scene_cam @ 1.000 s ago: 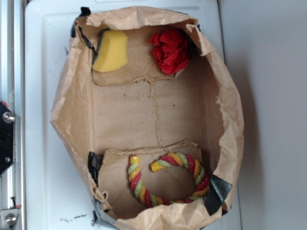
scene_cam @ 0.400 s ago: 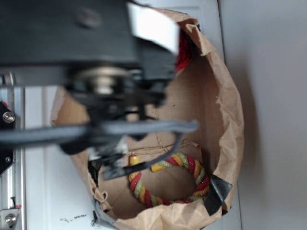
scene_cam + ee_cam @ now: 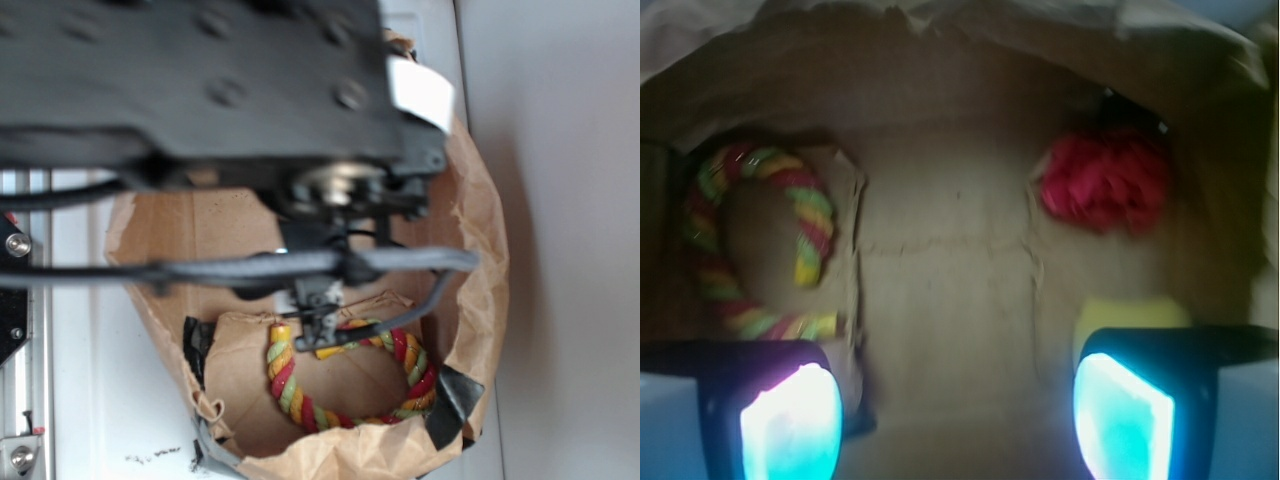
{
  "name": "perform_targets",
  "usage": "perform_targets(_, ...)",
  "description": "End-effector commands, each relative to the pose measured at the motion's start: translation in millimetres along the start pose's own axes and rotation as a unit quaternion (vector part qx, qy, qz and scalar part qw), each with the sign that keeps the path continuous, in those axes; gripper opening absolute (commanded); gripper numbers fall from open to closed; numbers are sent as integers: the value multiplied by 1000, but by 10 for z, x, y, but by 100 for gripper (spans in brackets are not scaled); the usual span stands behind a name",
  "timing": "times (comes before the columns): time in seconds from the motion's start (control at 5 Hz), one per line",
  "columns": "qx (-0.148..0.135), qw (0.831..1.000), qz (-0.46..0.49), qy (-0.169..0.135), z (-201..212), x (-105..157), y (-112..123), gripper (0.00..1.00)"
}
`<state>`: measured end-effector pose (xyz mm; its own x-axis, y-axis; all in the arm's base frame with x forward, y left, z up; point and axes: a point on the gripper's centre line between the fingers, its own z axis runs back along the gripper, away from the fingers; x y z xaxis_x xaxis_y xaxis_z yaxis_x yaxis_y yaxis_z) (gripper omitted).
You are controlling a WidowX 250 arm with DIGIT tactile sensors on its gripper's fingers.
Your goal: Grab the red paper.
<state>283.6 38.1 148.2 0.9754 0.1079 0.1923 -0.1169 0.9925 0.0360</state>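
So I'm hanging over the brown paper bag (image 3: pixel 480 250) right now, and in the exterior view my arm (image 3: pixel 200 90) is blocking the upper left and middle of the frame, so the top of the bag is hidden there. The rope ring (image 3: pixel 345 375) is showing in the lower middle of that shot, lying on the bag floor.

From the wrist view I'm getting a much better look. My jaws (image 3: pixel 955 415) are sitting released, spread wide, with nothing between them, and the two fingertips (image 3: pixel 790 420) are glowing at the bottom left and bottom right. The red paper (image 3: pixel 1105 180) is lying in the upper right of the frame, on the bag floor near the bag wall. The yellow sponge (image 3: pixel 1130 312) is peeking out just below it, partly behind my right-hand fingertip. The rope ring (image 3: pixel 750 240) is lying over on the left.
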Motion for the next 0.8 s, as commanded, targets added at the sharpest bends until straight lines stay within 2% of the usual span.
perform_targets(0.0, 9, 1000, 1, -8, -178, 149, 186, 100)
perform_targets(0.4, 35, 999, 5, -5, -313, 97, 434, 100)
perform_targets(0.6, 38, 999, 18, -5, -366, 98, 543, 100)
